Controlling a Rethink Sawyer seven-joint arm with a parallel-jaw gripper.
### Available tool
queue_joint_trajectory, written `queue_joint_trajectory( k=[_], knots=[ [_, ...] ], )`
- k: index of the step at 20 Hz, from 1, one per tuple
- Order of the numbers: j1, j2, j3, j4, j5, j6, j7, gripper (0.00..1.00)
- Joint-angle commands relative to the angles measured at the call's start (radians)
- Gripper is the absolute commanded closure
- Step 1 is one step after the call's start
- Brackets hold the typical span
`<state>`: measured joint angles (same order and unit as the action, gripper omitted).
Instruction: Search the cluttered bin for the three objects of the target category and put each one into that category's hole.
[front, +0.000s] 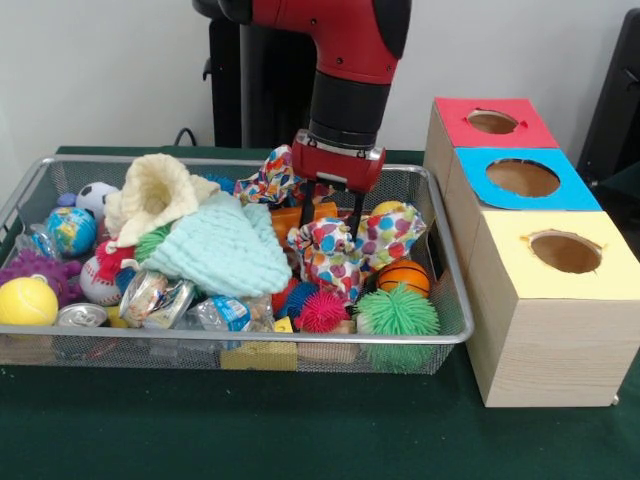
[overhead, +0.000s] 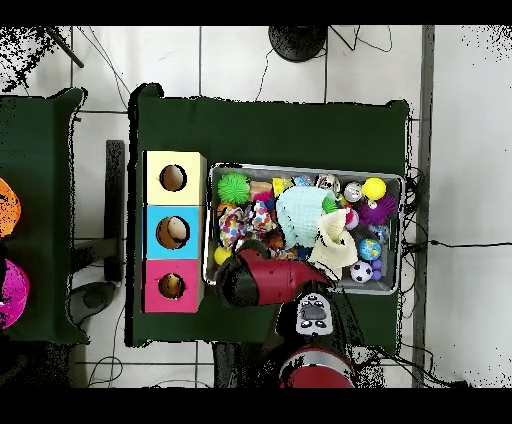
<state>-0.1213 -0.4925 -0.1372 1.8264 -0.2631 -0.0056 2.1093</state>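
Observation:
My gripper (front: 331, 222) hangs open inside the wire bin (front: 452, 300), its two fingers (front: 357, 215) spread over a polka-dot cloth (front: 335, 255) and an orange block (front: 290, 217). Nothing is held between them. A second polka-dot cloth (front: 268, 182) lies just behind the gripper. To the right of the bin stand three boxes with round holes: red-topped (front: 492, 121), blue-topped (front: 522, 177) and yellow-topped (front: 565, 250). In the overhead view the red arm (overhead: 262, 278) covers the gripper and the bin's near-left corner; the boxes (overhead: 172, 232) sit left of the bin (overhead: 400, 235).
The bin also holds a mint knit cloth (front: 222, 250), a cream knit cloth (front: 158, 195), a green spiky ball (front: 397, 312), a pink spiky ball (front: 322, 311), a small basketball (front: 403, 277), a yellow ball (front: 27, 300), a globe ball (front: 71, 230), a can (front: 80, 316) and wrappers (front: 160, 295).

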Motion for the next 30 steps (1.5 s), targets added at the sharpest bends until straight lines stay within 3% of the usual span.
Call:
queue_joint_trajectory(
  k=[1, 4, 7, 9, 11, 13, 16, 25, 30],
  knots=[
    [0.020, 0.119, -0.038, -0.021, 0.014, 0.052, 0.103, 0.00],
    [0.014, 0.103, -0.045, -0.040, 0.001, 0.079, 0.074, 0.00],
    [-0.113, 0.112, 0.098, 0.017, 0.024, 0.057, 0.102, 0.00],
    [-0.155, 0.112, 0.156, 0.050, 0.044, 0.034, 0.135, 0.00],
    [-0.134, 0.101, 0.147, 0.050, 0.057, 0.029, 0.150, 0.00],
    [-0.173, 0.102, 0.202, 0.078, 0.090, 0.051, 0.173, 0.00],
    [-0.194, 0.110, 0.248, 0.081, 0.098, 0.004, 0.186, 0.00],
    [-0.128, 0.145, 0.273, 0.077, 0.208, -0.056, 0.254, 0.00],
    [-0.095, 0.129, 0.299, 0.084, 0.292, -0.063, 0.289, 0.00]
  ],
)
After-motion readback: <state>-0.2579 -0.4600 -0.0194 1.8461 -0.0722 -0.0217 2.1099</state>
